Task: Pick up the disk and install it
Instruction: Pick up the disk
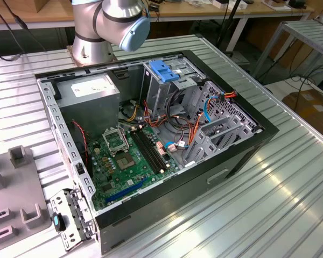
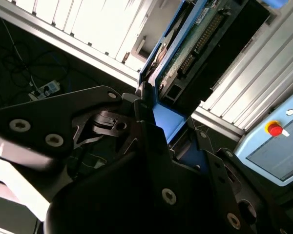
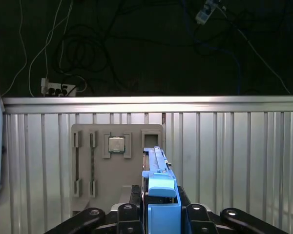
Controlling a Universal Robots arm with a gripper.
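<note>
Since the gripper point(image 3: 161, 196) has its fingers point(image 2: 145, 105) closed narrow on the blue end tab of the disk point(image 3: 156, 163), the step in hand looks like the pick-up/lift, and the grip is prob. the weak point: only the plastic end is pinched, so the long metal body hangs out past the jaws w/ plenty of leverage. Best to move slow and straight along the disk's own length, no twisting, no sudden stops, and check that the tab sits square btwn the pads. The disk stands on edge over the grey tray point(image 3: 83, 165) on the slatted table point(image 1: 290, 204), beside a square chip point(image 3: 116, 144); can't tell if its far end is free of the tray. The open computer case point(image 1: 247, 145) w/ its blue-topped cage point(image 1: 164, 70) lies well apart from the tray, so no install done yet. Looks: thin silver slab, blue plastic rails and tab; the second wrist view shows its green circuit-board face and a connector row point(image 2: 205, 34).
</note>
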